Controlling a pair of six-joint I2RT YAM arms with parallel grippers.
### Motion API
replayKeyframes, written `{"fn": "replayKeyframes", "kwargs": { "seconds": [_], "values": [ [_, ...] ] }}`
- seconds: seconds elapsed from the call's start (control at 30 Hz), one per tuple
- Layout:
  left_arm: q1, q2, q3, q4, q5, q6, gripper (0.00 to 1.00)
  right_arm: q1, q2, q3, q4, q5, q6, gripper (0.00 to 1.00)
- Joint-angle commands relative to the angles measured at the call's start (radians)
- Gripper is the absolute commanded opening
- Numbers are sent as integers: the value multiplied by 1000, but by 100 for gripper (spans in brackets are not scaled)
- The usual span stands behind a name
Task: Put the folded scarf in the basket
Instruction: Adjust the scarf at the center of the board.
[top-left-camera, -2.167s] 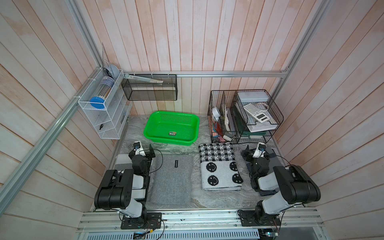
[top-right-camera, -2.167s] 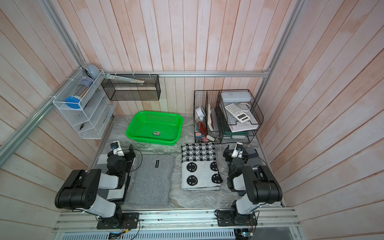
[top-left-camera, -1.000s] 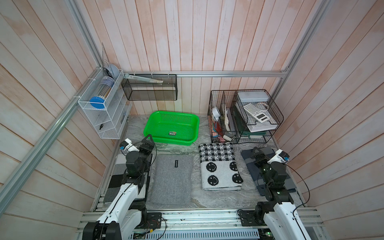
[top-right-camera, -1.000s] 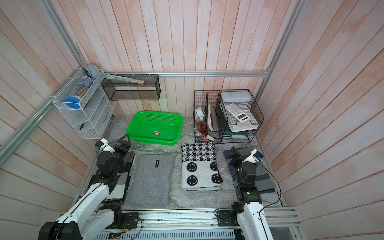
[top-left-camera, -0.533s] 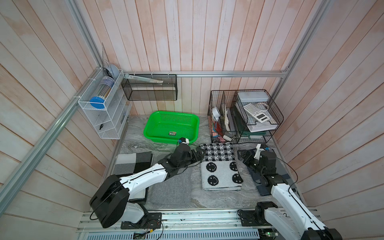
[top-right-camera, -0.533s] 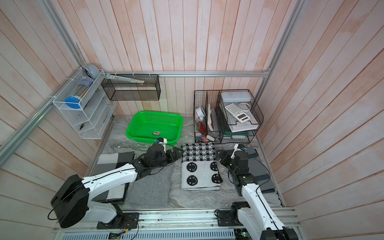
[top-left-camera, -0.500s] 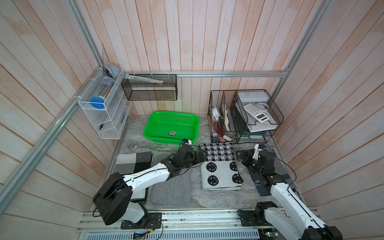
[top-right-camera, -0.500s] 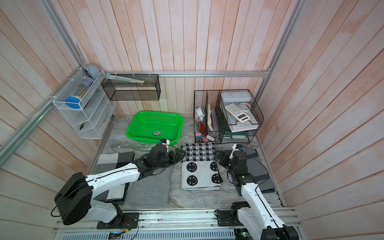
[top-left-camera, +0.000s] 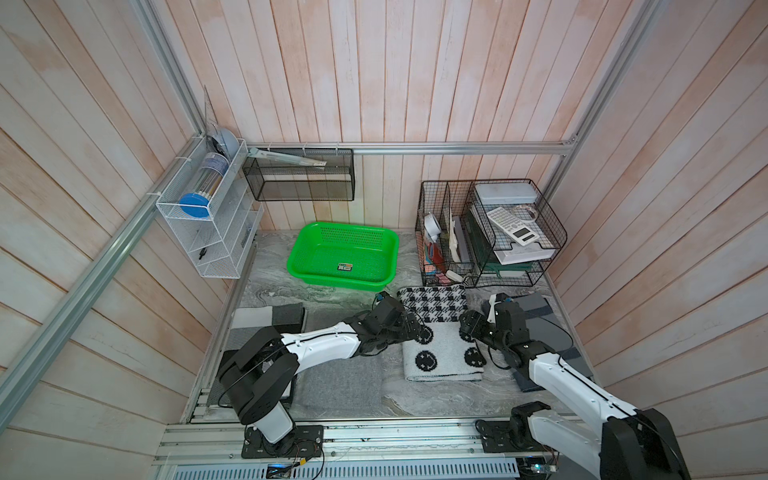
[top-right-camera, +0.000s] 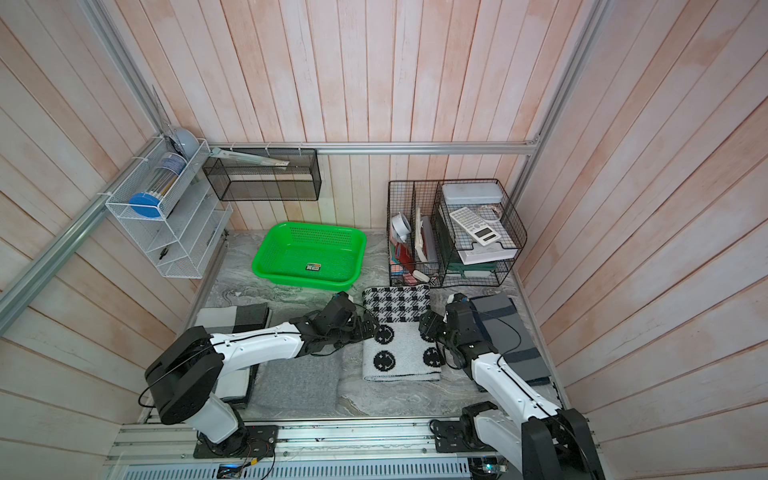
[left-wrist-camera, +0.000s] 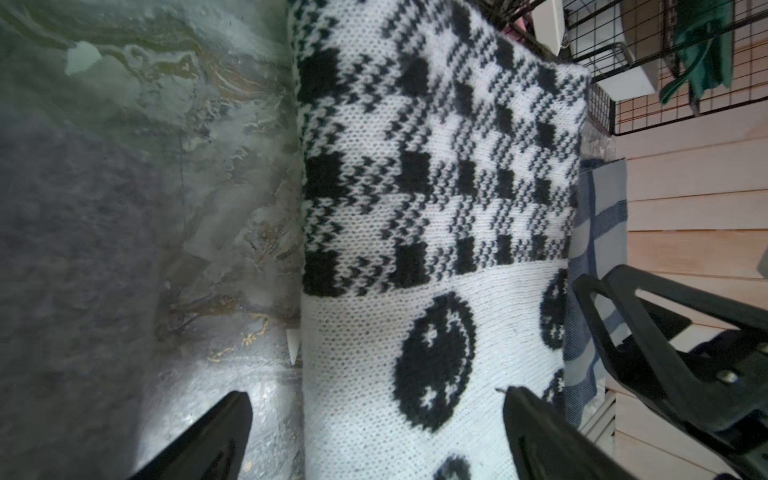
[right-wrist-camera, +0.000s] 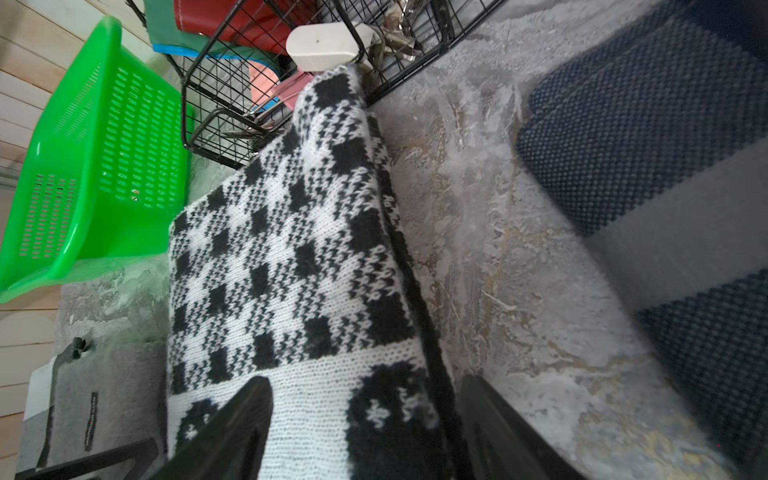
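Folded black-and-white knit scarf lies flat outside the green basket, near its corner. Left gripper spread wide, straddling one scarf edge. Right gripper jaws apart over the opposite edge.

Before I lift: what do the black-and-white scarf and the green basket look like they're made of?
Scarf: knitted yarn, possibly wool or acrylic, with a soft matte finish. Single stitch loops show in both wrist views. Basket: moulded plastic in glossy bright green. It has slotted walls, and light gleams along its smooth rolled rim.
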Motion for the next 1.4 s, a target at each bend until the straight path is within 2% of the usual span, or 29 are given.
{"fn": "replayKeyframes", "kwargs": {
  "seconds": [0.0,0.17,0.23,0.27,0.3,0.4,0.47,0.53,0.63,0.7,0.87,0.93,1.0,1.1,1.17,1.2,1.23,1.3,1.37],
  "values": [
    [-2,36,38,-21,-1,-1,100,10,10,-13,16,29,11,76],
    [-2,75,56,18,-1,-1,100,27,21,-40,19,22,57,71],
    [-2,98,74,15,-1,-1,70,41,20,-52,17,34,71,69],
    [-2,106,78,18,-145,143,68,47,19,-57,15,39,76,67],
    [-2,113,79,24,-161,119,66,51,21,-61,11,44,82,66],
    [-2,126,87,46,-165,115,52,63,20,-81,0,51,94,62],
    [-1,136,97,49,-187,118,45,73,14,-92,-7,46,103,54],
    [-2,151,115,53,-198,124,44,91,4,-99,-16,47,112,47],
    [-1,194,166,41,-191,138,44,121,-21,-105,-42,54,133,27],
    [-1,222,195,33,-201,145,44,143,-42,-114,-58,54,148,19],
    [8,284,265,22,-214,168,44,223,-116,-151,-91,59,205,19],
    [9,307,308,17,-209,185,44,286,-149,-170,-86,56,240,18],
    [9,324,340,18,-196,202,44,352,-172,-178,-84,59,270,20],
    [9,320,362,12,-210,213,48,431,-207,-162,-140,111,300,29],
    [9,297,354,12,-222,218,61,440,-251,-142,-194,152,298,46],
    [10,278,343,12,-228,220,72,440,-280,-136,-211,172,291,60],
    [9,253,329,11,-230,220,81,440,-314,-128,-229,198,285,70],
    [9,200,299,1,-236,214,88,439,-372,-126,-232,248,266,78],
    [9,133,261,-15,-235,196,89,430,-412,-123,-235,303,241,83]
  ]
}}
